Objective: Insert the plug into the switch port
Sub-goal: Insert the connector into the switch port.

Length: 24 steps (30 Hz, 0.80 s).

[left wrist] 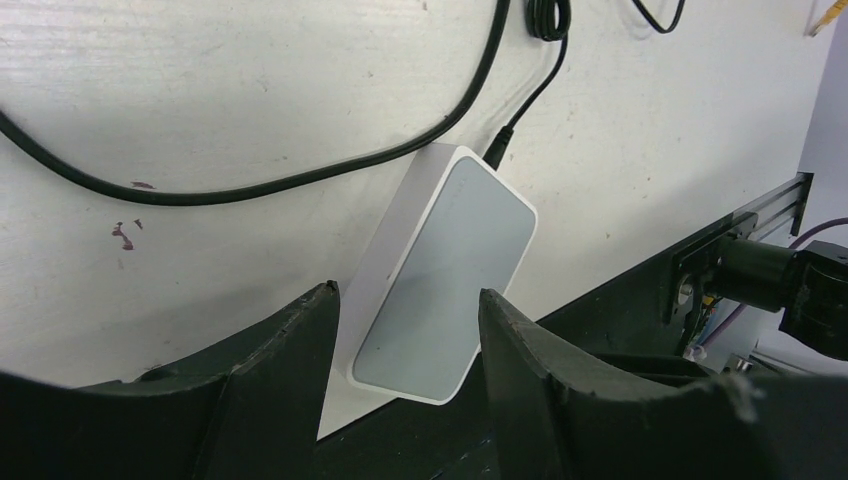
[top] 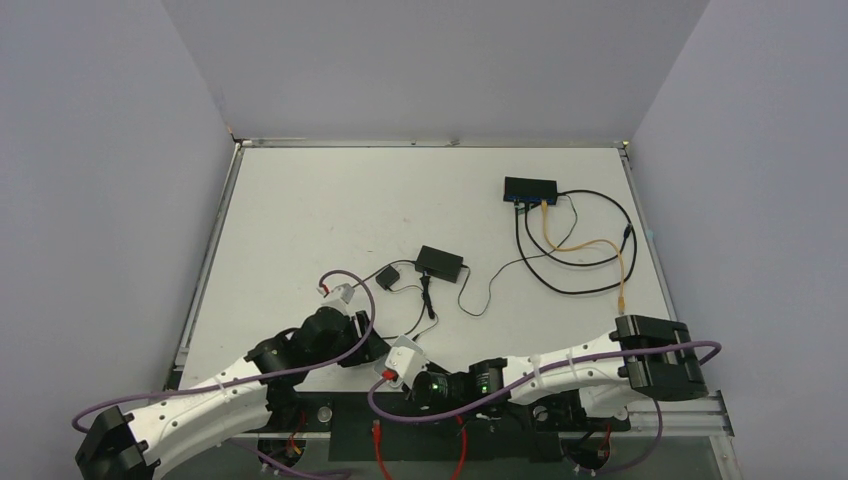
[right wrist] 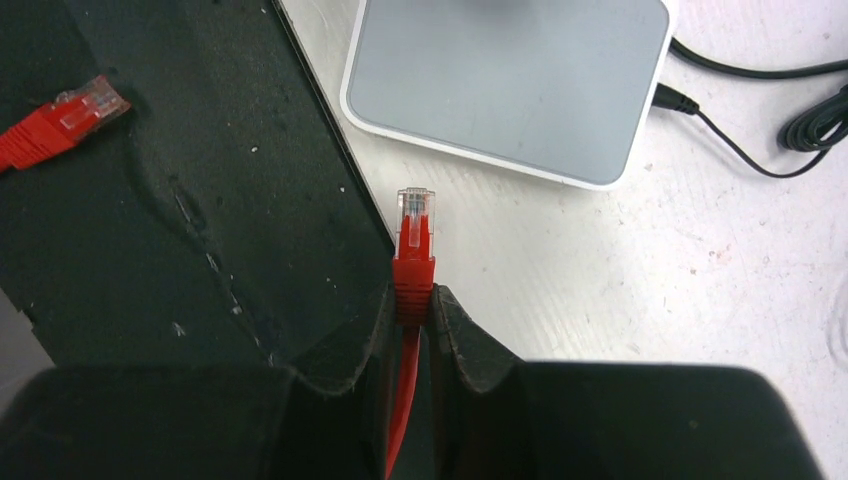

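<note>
Two red plugs (right wrist: 415, 235) (right wrist: 70, 120) (clear-tipped), one grey pad (right wrist: 510, 80), one blue-trimmed switch (top: 530, 189)

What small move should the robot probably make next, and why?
Probably close the left gripper on the light grey box to steady it: its open jaws flank it, while the right gripper pinches the red plug, tip facing the box.

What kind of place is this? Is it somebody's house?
Most likely a robot lab bench, not a house: a white table boxed in by plain grey walls, a left arm and right arm bolted at its near edge, and a black network switch with loose cables.
</note>
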{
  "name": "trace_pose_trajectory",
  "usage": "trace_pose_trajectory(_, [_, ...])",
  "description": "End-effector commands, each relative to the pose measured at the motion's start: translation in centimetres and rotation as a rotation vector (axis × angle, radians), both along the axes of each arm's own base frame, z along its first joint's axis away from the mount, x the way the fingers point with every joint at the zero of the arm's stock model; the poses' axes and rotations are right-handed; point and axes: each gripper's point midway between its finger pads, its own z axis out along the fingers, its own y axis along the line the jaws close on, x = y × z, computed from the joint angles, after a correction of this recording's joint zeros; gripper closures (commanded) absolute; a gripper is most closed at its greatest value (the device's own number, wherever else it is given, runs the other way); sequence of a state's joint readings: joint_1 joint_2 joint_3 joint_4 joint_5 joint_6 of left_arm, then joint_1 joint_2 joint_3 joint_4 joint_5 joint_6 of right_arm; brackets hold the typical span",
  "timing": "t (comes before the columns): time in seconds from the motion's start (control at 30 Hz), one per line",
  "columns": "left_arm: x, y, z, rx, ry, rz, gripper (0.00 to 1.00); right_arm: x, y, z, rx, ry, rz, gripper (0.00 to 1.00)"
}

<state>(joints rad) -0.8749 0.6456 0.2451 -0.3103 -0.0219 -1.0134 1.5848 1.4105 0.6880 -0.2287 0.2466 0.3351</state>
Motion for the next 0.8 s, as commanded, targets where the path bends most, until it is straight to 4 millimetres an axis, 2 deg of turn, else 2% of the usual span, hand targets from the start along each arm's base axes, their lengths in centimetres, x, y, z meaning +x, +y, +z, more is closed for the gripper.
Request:
trace_pose_trajectory(0.0, [0.3, -0.6, 0.3, -0.039, -0.006, -0.001, 0.49, 0.4, 2.9, 1.2, 0.068, -0.02, -0.032, 1.0])
trace_pose_trajectory(0.47, [-0.6, -1.7, -0.6, -0.068, 0.022, -0.077, 0.49, -0.5, 3.3, -0.4, -0.014, 0.031, -0.007, 1.0])
trace_pose_trajectory(0.77, [-1.0, -2.1, -0.8, -0.083, 0.03, -0.104, 0.53, -0.3, 3.9, -0.5, -0.006, 0.043, -0.019, 1.0])
